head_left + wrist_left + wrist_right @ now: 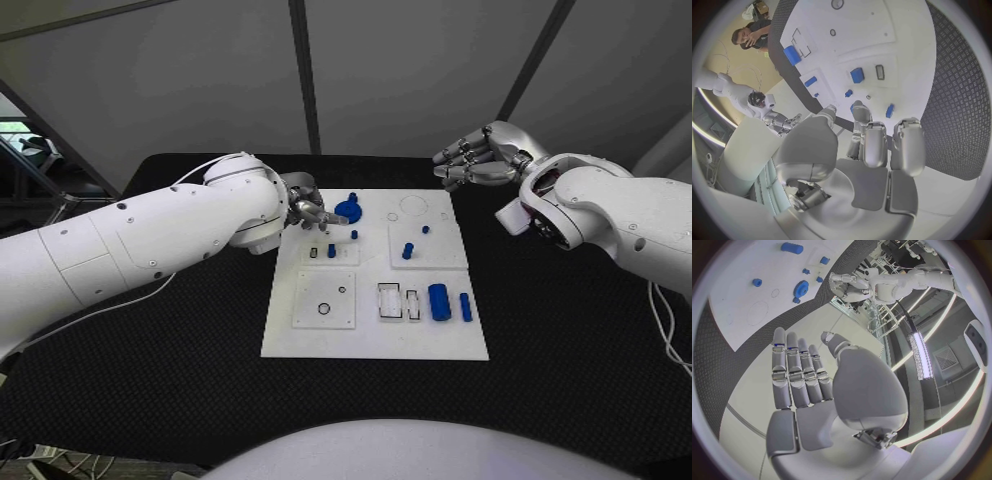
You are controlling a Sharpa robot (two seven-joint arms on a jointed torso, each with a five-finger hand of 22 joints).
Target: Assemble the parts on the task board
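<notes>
Head view, left hand: your left hand [306, 212] sits at the far-left corner of the task board [375, 345], right beside the round blue part [348, 211]. You cannot tell here whether it holds anything.
Head view, right hand: your right hand [482, 157] hovers past the board's far-right corner, well apart from every part, fingers curled over nothing.
Head view, parts: 2 blue cylinders [440, 301] lie at the near right of the board; small blue pegs [408, 250] stand in the middle.
Left wrist view, fingers: the fingers [874, 145] are nearly closed and bent down over the board, with small blue parts [857, 75] beyond the tips. Nothing is seen clamped between them.
Right wrist view, fingers: the fingers [798, 375] lie straight, side by side, empty; the blue gear-like part [801, 289] is well away on the board.
Risk, left: coming down from here, you could knock over a standing peg, because several stand below the fingertips.
Risk, view: the left arm hides the fingertips from above, so a missed pinch may go unnoticed.
Risk, board: a sideways push could slide the board on the table [173, 380].
</notes>
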